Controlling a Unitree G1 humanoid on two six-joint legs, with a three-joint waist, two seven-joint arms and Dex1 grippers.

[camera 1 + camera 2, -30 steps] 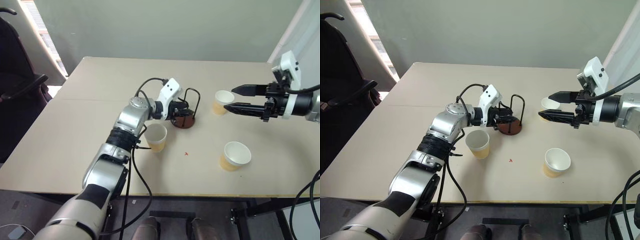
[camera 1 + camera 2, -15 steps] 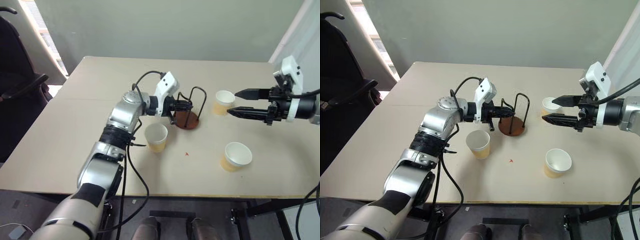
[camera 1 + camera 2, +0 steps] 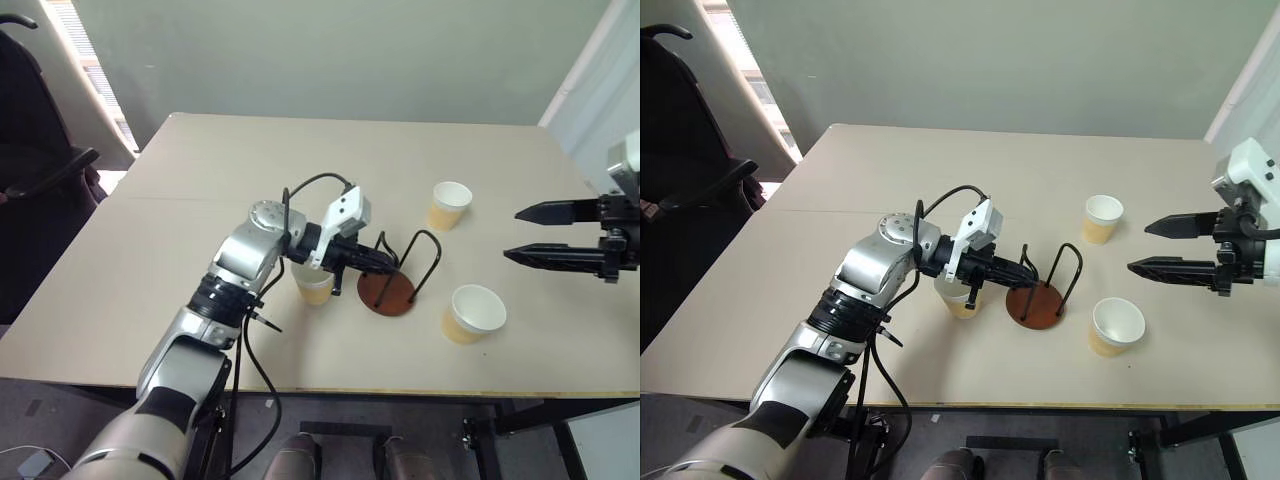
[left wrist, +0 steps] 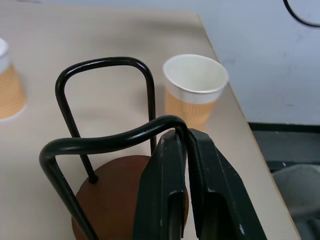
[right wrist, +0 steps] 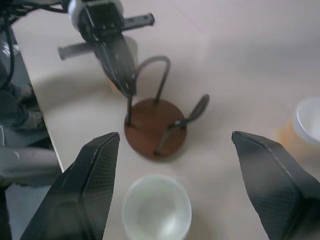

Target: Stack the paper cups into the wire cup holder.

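Note:
The wire cup holder, a reddish-brown disc with two black wire loops, stands near the middle of the table. My left gripper is shut on the top of one loop. One paper cup sits just behind that gripper, partly hidden by it. A second cup stands farther back on the right. The third cup is right of the holder, near the front edge. My right gripper hangs open at the far right, level with the gap between those two cups and holding nothing.
The beige table has bare room across its back and left. A black chair stands off its left side. The front edge runs close below the holder and the near cup.
My left gripper closed on the holder's wire loop and dragged the holder toward the front edge and to the right. My right gripper drew back to the right, away from the far cup.

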